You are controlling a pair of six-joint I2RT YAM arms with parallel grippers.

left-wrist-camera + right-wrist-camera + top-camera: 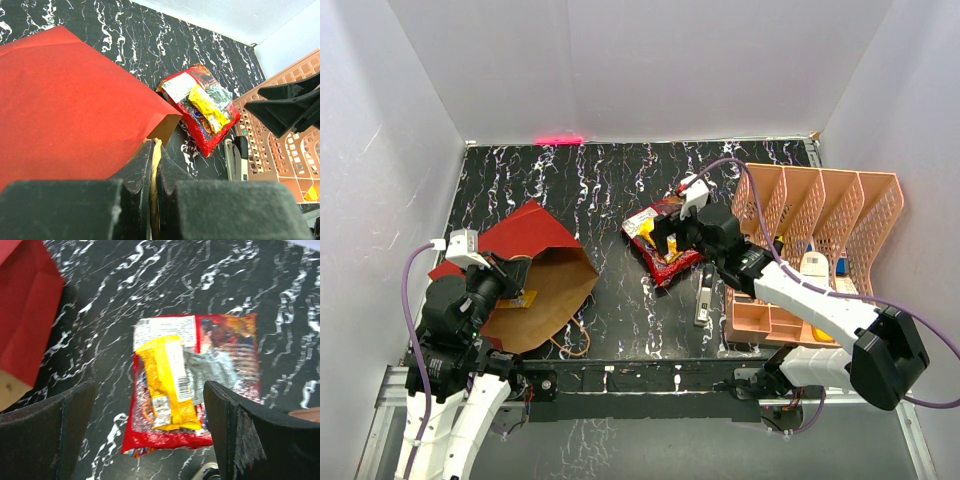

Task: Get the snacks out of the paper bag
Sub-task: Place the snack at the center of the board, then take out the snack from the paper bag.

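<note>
The red paper bag (535,262) lies on its side at the left, its brown mouth facing right; it fills the left of the left wrist view (65,100). My left gripper (510,285) is shut on the bag's tan cord handle (155,165) at the mouth edge. A pile of snacks (663,245) lies on the table to the right of the bag: a yellow packet (167,385) and a silver one (212,367) on a red packet (160,437). My right gripper (672,240) hovers open well above the pile, holding nothing. One more packet (520,299) shows inside the bag.
A salmon lattice file rack (820,235) stands at the right edge with a white bottle (814,264) in it. A slim grey-and-white gadget (704,295) lies between the snacks and the rack. White walls surround the black marbled table (600,190).
</note>
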